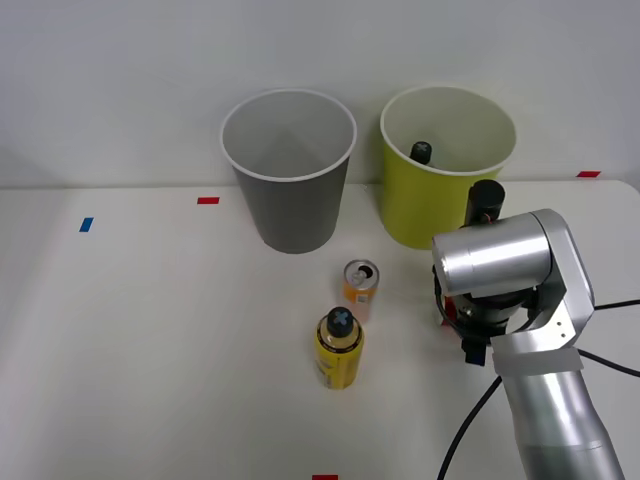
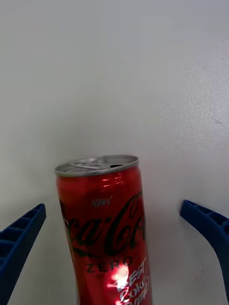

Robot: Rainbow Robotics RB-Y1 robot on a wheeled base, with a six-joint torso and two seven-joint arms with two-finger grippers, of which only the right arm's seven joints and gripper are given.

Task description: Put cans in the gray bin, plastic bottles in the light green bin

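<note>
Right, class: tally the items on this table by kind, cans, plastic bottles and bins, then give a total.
Cans: 2, the orange can and the red can
Plastic bottles: 2, the yellow bottle and the black cap in the light green bin
Bins: 2, with the gray bin
Total: 6

Red can (image 2: 107, 228): lower body cut off by wrist picture's edge; in front view hidden behind right arm's wrist housing (image 1: 500, 265). Right gripper (image 2: 114, 248): blue fingers (image 2: 21, 243) cut at corners, only tips seen. Bottle in light green bin (image 1: 425, 205): only black cap (image 1: 421, 152) above rim, body hidden. Orange can (image 1: 360, 285): print too small to read. Yellow bottle (image 1: 339, 350): print unreadable.
</note>
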